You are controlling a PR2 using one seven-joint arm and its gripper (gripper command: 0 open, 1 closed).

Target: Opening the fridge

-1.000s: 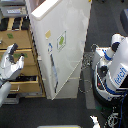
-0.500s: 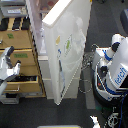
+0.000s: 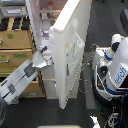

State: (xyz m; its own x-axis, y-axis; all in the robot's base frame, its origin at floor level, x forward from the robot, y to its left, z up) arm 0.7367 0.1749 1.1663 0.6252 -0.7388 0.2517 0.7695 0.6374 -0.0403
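The off-white fridge door (image 3: 70, 55) stands partly open, its edge facing the camera, with a small green-figure sticker (image 3: 69, 47) on its face. The white shelved interior (image 3: 50, 10) shows at the top behind it. My white arm (image 3: 22, 77) reaches in from the lower left of the exterior view. My gripper (image 3: 44, 51) sits in the gap between the fridge body and the inner side of the door, close to or against the door. Its fingers are small and dark, and I cannot tell if they are open or shut.
A tan wooden drawer cabinet (image 3: 15, 47) stands at the exterior view's left, behind my arm. A white-and-blue rounded robot body (image 3: 116, 70) with cables stands at the right, close to the open door. Dark floor (image 3: 75, 117) lies in front.
The door has swung further open toward the exterior view's right. My arm has moved right and forward into the gap behind the door.
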